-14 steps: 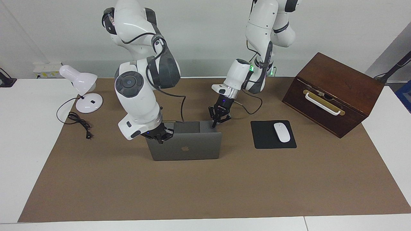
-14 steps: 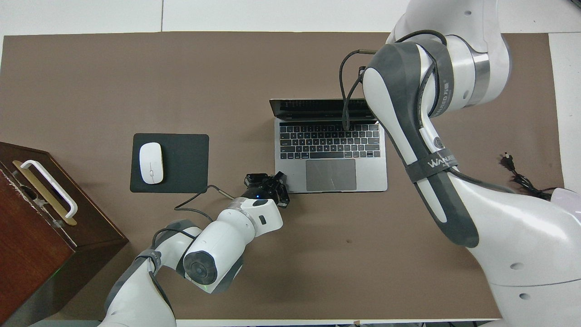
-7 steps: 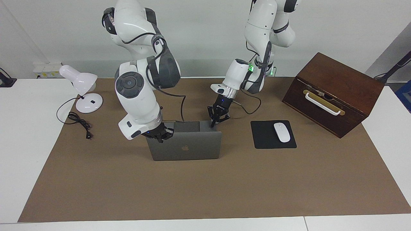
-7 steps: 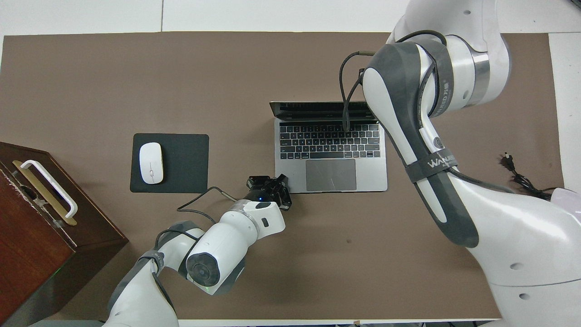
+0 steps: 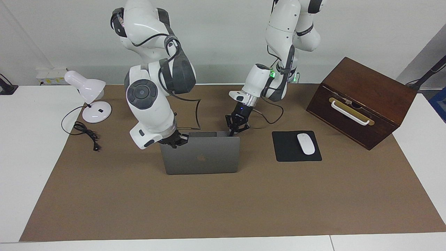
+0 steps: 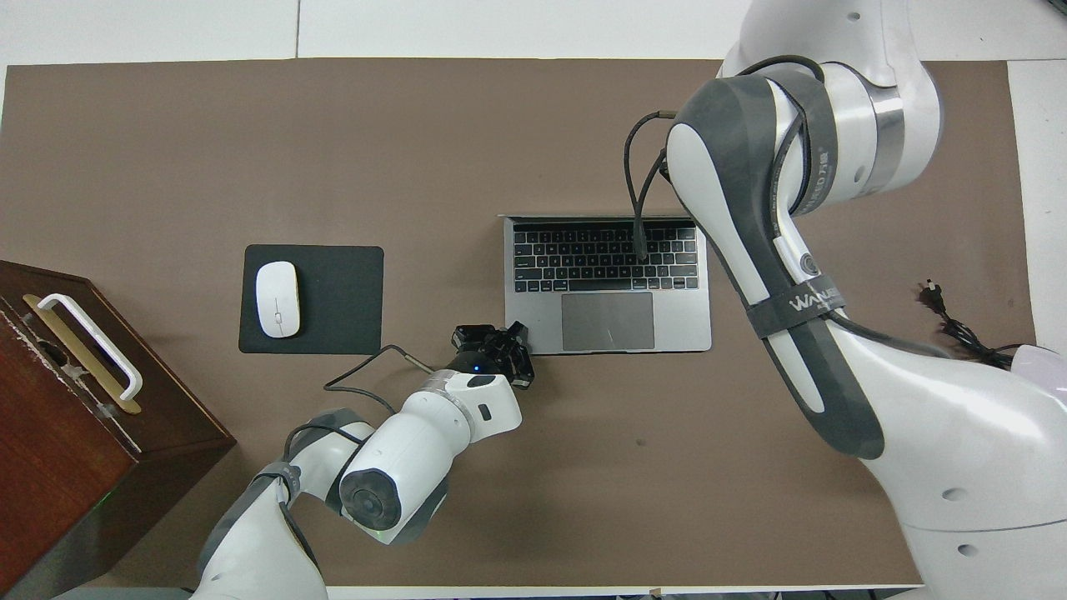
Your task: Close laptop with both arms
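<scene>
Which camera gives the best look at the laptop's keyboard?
The overhead view: the laptop shows its keys and trackpad from above, partly crossed by the right arm. The facing view shows only the back of its lid, with the logo, hiding the keyboard.

Right pincer [image 5: 173, 142] and left pincer [image 5: 235, 128] both point down, arms bent forward.

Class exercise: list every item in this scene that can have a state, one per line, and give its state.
Slim silver-grey laptop: open, lid upright.
Dark brown wooden box with white handle: shut.
White desk lamp: unplugged, its cord loose on the table.
Right end effector: at the lid's top corner.
Left end effector: by the laptop's nearer corner.
</scene>
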`<state>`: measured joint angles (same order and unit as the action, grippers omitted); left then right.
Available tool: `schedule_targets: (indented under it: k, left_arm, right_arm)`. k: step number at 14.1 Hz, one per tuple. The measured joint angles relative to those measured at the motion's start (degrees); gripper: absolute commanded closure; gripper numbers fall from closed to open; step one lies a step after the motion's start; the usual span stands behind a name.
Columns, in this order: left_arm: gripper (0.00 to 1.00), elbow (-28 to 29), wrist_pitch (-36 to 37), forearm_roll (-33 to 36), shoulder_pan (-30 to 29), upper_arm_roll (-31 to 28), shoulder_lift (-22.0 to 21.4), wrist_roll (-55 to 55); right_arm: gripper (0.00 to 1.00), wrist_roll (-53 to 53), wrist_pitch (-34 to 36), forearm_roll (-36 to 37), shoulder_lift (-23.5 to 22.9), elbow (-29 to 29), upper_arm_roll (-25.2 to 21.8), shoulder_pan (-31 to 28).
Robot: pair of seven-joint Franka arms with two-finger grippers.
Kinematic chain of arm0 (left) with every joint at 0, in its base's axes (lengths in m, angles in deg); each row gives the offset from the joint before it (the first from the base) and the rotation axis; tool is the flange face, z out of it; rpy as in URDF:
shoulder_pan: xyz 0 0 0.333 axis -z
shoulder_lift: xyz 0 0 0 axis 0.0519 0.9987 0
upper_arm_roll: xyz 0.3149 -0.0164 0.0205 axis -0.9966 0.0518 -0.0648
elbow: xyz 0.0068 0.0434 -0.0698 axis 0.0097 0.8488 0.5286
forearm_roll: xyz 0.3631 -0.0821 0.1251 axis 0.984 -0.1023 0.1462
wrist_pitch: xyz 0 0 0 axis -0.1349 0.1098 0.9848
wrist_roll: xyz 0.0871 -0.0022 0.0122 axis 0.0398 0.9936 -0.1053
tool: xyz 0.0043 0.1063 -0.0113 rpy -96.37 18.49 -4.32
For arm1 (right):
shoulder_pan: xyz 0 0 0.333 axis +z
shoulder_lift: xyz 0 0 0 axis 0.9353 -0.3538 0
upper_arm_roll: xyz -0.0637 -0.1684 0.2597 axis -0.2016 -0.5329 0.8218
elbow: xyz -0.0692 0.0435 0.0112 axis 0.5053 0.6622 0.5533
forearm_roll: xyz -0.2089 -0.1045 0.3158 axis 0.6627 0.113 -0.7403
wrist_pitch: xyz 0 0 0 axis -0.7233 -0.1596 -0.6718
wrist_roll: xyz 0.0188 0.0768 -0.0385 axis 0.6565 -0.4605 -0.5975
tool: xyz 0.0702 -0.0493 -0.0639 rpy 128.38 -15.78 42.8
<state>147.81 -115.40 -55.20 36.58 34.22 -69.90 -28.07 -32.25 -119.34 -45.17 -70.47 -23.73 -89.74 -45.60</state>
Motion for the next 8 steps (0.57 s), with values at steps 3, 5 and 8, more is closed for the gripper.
schedule_targets:
  k: [3, 5, 8]
  left_arm:
    - [1.0, 0.27, -0.3, 0.0, 0.02, 0.0, -0.07, 0.53]
    - [1.0, 0.42, -0.51, 0.0, 0.03, 0.0, -0.1, 1.08]
    - [1.0, 0.49, -0.63, 0.0, 0.05, 0.0, -0.1, 1.68]
  right_arm:
    - [1.0, 0.0, 0.25, -1.34, 0.0, -1.49, 0.06, 0.01]
    - [1.0, 0.0, -0.75, -1.7, 0.09, -2.99, 0.16, 0.26]
    - [1.0, 0.12, -5.22, -1.76, 1.05, -8.07, 0.2, 2.01]
